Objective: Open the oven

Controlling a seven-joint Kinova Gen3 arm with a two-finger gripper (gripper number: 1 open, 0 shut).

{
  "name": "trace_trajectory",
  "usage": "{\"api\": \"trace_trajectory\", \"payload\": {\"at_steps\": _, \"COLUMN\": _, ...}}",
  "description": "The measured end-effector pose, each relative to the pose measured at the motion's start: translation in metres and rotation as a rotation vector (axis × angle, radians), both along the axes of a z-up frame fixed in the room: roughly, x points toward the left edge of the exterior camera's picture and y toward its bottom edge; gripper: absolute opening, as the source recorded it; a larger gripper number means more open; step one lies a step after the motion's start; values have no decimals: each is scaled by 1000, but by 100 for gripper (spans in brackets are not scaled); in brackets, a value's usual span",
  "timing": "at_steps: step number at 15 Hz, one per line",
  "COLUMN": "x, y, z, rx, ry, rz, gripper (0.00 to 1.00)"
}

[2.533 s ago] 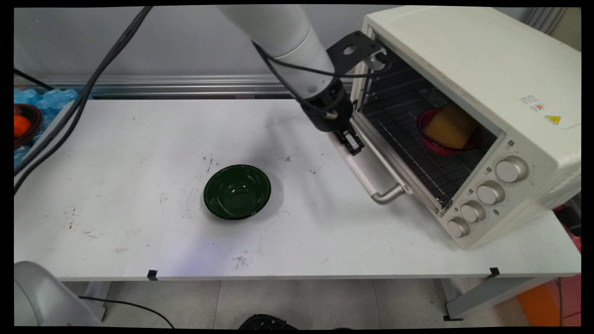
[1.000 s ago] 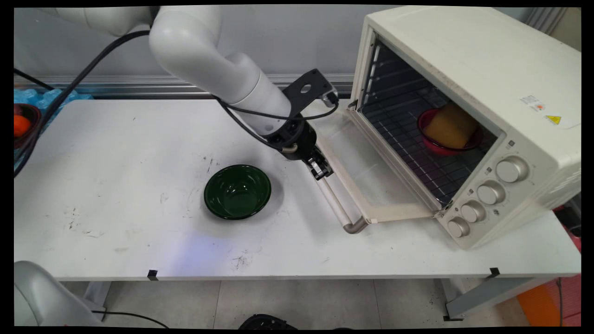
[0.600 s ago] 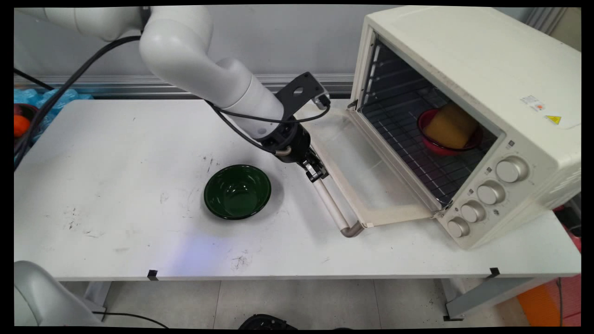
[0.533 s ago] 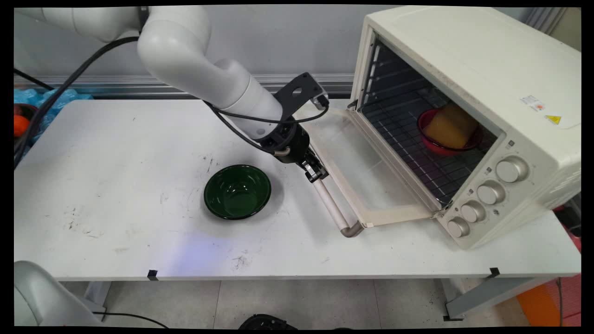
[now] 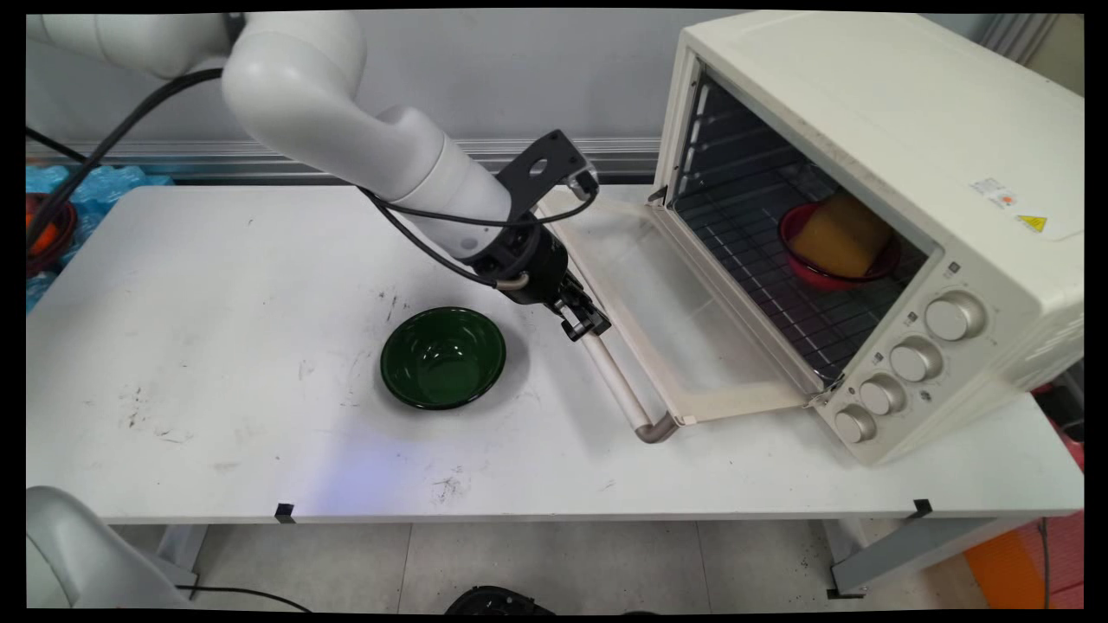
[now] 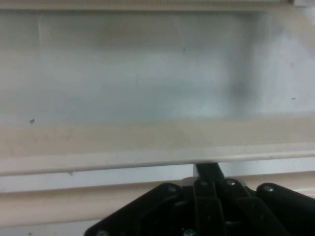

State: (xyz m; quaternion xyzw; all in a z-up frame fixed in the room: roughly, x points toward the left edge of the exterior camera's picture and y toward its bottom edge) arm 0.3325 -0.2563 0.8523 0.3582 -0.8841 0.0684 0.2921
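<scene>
Shut jaws rest across the cream oven door's handle [image 5: 616,385] (door fully down).

Cream-white oven [image 5: 874,130] with silver knobs [image 5: 952,317], dark wire rack [image 5: 779,294], red bowl [image 5: 831,260] holding tan-yellow block [image 5: 841,234]; dark green bowl [image 5: 443,356] on scuffed white table [image 5: 216,346].

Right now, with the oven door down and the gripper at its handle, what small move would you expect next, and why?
Probably backing the gripper off the handle, up and away. The door of the oven already lies fully open, near level above the table, and the red bowl on the rack is exposed. The gripper does not actually clamp the handle.
</scene>
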Motion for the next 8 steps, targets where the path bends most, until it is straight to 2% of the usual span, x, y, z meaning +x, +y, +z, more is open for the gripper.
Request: {"api": "trace_trajectory", "payload": {"at_steps": 8, "x": 15, "y": 9, "z": 28, "rx": -24, "ry": 21, "rz": -41, "gripper": 0}}
